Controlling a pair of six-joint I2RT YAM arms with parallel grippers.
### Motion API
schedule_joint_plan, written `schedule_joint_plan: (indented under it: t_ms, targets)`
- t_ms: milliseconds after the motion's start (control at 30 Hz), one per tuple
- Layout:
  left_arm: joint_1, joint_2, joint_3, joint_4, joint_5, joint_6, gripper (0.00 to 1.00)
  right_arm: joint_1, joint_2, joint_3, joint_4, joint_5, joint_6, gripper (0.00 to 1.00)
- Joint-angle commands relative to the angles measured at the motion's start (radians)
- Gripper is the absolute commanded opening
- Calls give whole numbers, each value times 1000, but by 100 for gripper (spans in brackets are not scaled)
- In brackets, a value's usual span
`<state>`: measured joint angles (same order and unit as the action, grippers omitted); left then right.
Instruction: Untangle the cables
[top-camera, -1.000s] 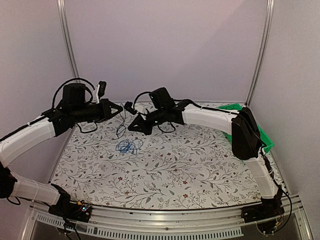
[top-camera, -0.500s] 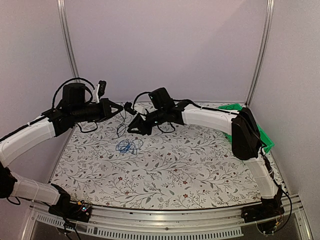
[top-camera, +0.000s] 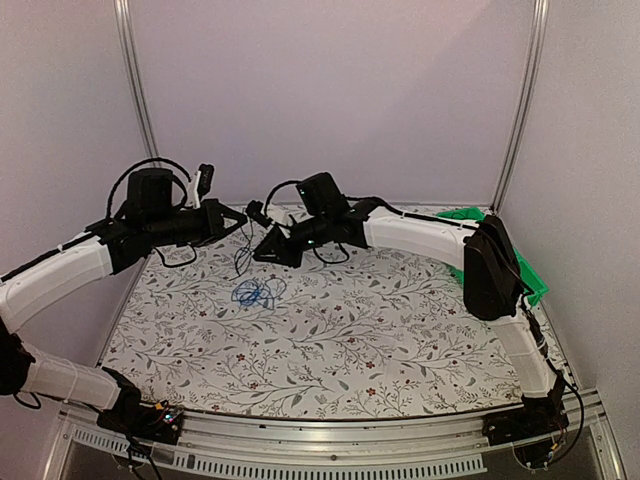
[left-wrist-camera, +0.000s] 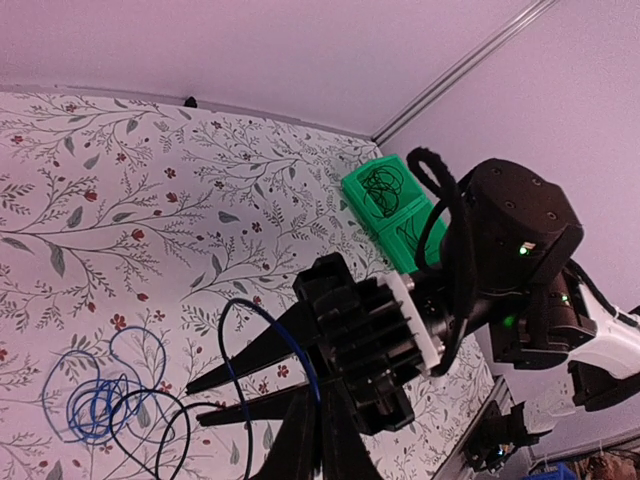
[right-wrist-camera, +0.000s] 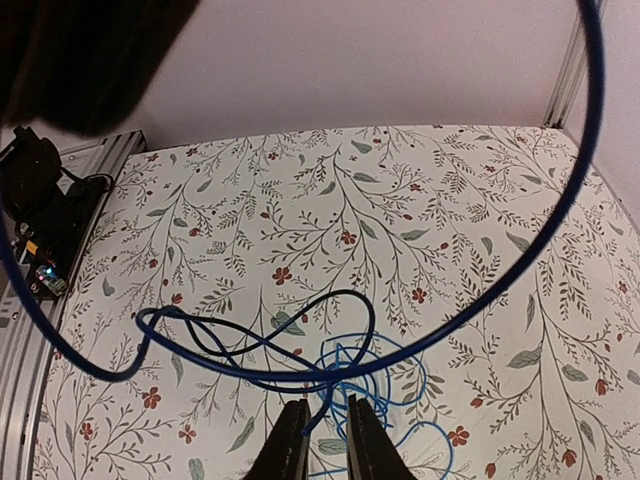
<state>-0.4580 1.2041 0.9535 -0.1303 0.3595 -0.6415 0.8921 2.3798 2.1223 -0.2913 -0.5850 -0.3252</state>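
A tangle of blue cable (top-camera: 257, 293) lies on the flowered table, left of centre; it also shows in the left wrist view (left-wrist-camera: 95, 410) and the right wrist view (right-wrist-camera: 400, 385). My left gripper (top-camera: 243, 217) is raised above it and shut on a dark blue strand (left-wrist-camera: 300, 360) that hangs in loops above the table. A black strand (top-camera: 240, 262) hangs below it. My right gripper (top-camera: 260, 252) hovers just right of the left one, fingers (left-wrist-camera: 240, 365) pointing at it. Its jaws (right-wrist-camera: 328, 405) stand a narrow gap apart, with a dark blue strand end lying between them, not clamped.
A green bin (left-wrist-camera: 390, 205) holding black cable sits at the table's back right corner (top-camera: 470, 215). A metal rail (top-camera: 330, 425) runs along the near edge, with uprights (top-camera: 135, 90) at the back corners. Walls close the back and sides.
My right gripper has crept a little up and to the left, closer to the left gripper. The left arm and the tangle have hardly moved.
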Motion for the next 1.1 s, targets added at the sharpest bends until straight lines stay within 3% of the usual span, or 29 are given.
schedule_joint_plan:
  t_ms: [0, 233, 433, 633, 767, 900, 1000, 1067]
  targets:
    - [-10, 9, -8, 35, 15, -7, 0, 7, -30, 27, 1, -2, 16, 15]
    - [-9, 6, -12, 35, 11, -4, 0, 7, -27, 26, 2, -4, 23, 0]
    - [-10, 3, -16, 26, -35, 10, 0, 7, -47, 13, -22, -20, 11, 0]
    - [27, -12, -27, 30, -151, 56, 0, 33, -210, -272, 28, -48, -36, 0]
    - [67, -3, -10, 67, -196, 74, 0, 133, -292, -482, 39, 18, -174, 0]
    - [100, 17, 31, 92, -174, 81, 0, 213, -294, -549, 43, 91, -277, 0]
    - [106, 37, 66, 90, -125, 89, 0, 203, -288, -522, 51, 118, -228, 0]
    - [105, 42, 66, 91, -104, 90, 0, 174, -293, -474, 47, 131, -190, 19]
